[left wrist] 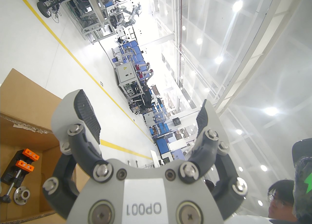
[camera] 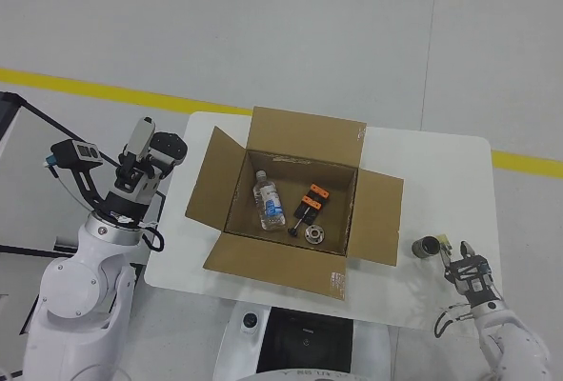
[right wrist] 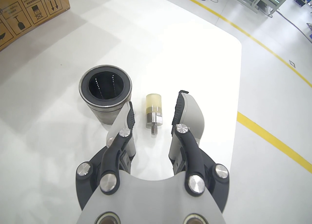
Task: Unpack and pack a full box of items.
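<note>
One cardboard box (camera: pixel 214 183), brown, four flaps splayed open, mid-table (camera: pixel 433 181). Inside: one clear bottle (camera: pixel 269 199), one orange-black vise (camera: pixel 311 201), one metal flange (camera: pixel 312 233). Outside, right of box: one dark steel sleeve (right wrist: pixel 105 93), one capped stud (right wrist: pixel 153 112), side by side. Left gripper (left wrist: pixel 143 102) spread wide, empty, left of box. Right gripper (right wrist: pixel 156 105) parted, straddling stud, pads clear of it.
</note>
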